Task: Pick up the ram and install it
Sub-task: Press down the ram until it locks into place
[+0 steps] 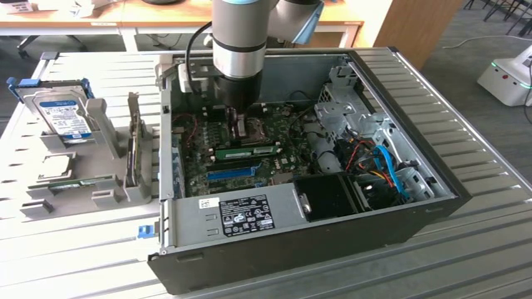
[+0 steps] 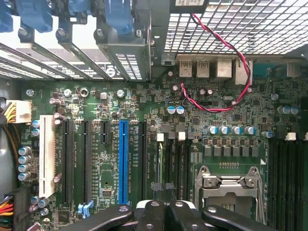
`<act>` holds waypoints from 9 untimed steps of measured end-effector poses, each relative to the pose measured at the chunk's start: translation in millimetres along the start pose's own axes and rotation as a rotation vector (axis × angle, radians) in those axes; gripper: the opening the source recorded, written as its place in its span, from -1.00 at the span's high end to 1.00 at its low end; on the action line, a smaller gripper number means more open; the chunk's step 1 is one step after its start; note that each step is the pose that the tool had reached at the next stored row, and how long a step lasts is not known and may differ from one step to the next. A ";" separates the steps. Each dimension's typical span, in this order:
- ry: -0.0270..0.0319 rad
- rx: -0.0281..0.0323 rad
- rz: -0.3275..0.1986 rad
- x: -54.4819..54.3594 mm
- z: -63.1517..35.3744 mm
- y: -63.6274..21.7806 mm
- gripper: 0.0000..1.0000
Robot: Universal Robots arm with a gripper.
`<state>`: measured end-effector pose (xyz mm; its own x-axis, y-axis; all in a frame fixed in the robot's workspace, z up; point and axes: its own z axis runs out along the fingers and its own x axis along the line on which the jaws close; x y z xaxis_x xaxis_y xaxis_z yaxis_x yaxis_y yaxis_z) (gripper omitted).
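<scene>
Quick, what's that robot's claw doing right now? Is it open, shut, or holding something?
Gripper: down inside the computer case, over the motherboard; cannot be told whether open, closed, or holding anything.

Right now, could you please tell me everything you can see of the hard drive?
The drive is a silver slab with a blue-and-white label on its visible face. It stands on edge in a grey rack on the slatted table, at the exterior view's left, apart from the open case. A blue bracket runs along its upper end.
</scene>
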<state>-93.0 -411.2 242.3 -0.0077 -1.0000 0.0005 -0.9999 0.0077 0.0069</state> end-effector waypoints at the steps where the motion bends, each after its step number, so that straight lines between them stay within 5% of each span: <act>1: 0.0000 0.0000 0.000 0.0 0.0 0.0 0.80; 9: -0.0002 0.0000 0.000 0.0 6.9 0.0 0.80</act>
<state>-93.1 -411.2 235.4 -0.0077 -1.0000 0.0003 -0.9999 0.0077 0.0069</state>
